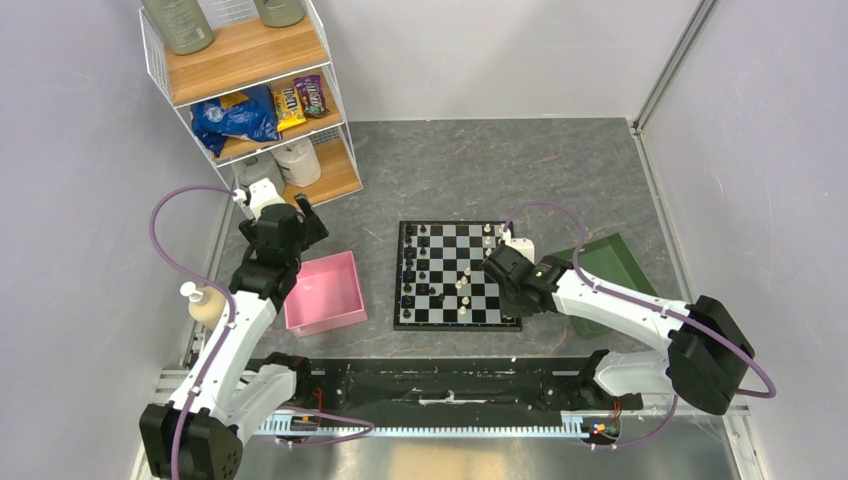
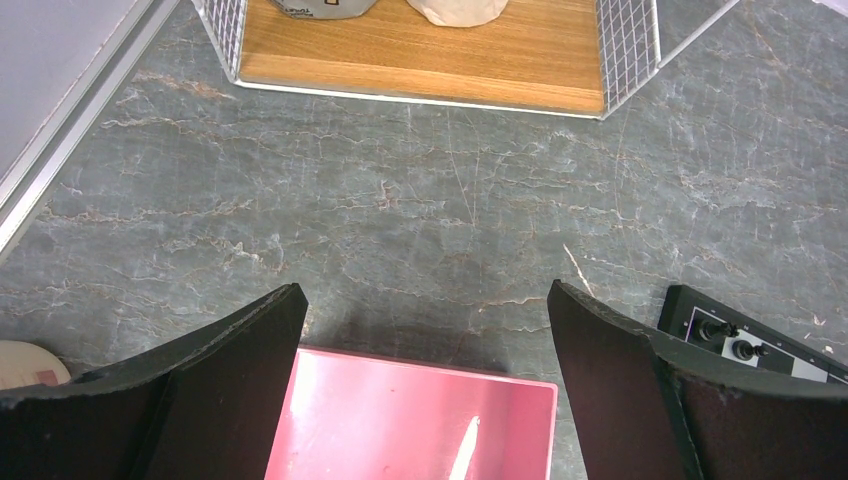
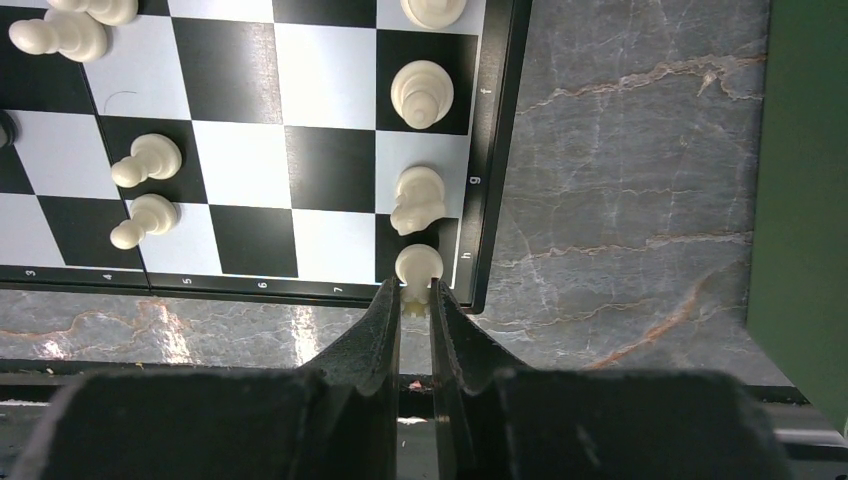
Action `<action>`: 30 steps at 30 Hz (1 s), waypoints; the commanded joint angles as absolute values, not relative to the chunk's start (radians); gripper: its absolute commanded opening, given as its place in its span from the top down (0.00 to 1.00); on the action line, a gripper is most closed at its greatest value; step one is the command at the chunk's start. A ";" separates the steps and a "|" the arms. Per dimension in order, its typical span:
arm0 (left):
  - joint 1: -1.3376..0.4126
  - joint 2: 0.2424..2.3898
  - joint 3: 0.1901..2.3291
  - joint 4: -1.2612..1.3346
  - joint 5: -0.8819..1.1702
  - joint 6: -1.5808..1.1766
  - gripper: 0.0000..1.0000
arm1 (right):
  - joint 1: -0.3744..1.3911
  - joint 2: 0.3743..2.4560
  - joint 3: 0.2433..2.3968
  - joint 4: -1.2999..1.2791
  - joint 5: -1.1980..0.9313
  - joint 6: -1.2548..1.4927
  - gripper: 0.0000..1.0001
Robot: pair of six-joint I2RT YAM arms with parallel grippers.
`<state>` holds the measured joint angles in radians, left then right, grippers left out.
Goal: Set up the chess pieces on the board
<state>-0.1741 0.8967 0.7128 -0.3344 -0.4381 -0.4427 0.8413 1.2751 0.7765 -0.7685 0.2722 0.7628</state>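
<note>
The bench [image 1: 520, 160] is viewed from above and behind the arms, from afar. The left wrist view is aimed down past the left end effector [image 2: 425, 288], with the pink tray [image 2: 400, 400] beneath it and the shelf [image 2: 420, 50] ahead. The right wrist view is held close over the board [image 3: 330, 75] corner and the piece [image 3: 418, 265] in the right end effector [image 3: 414, 295]. Tray, shelf and board are shared with the top view.

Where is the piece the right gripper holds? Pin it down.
Right wrist view: the white piece is pinched by the right gripper at a corner square of the board, next to the knight, nearest the green tray.
</note>
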 commanded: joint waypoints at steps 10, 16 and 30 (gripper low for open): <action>-0.170 0.899 0.706 -0.295 -0.445 -0.429 0.00 | 0.833 1.281 0.778 -0.737 0.287 0.767 0.80; -0.170 0.902 0.702 -0.288 -0.443 -0.430 0.00 | 0.833 1.303 0.775 -0.724 0.281 0.767 0.78; -0.170 0.902 0.706 -0.289 -0.444 -0.428 0.00 | 0.833 1.270 0.847 -0.797 0.264 0.738 0.59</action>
<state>-0.1741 0.9043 0.7128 -0.3340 -0.4377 -0.4427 0.8352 1.3060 0.7784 -0.7483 0.2638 0.7525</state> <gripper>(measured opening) 0.994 0.396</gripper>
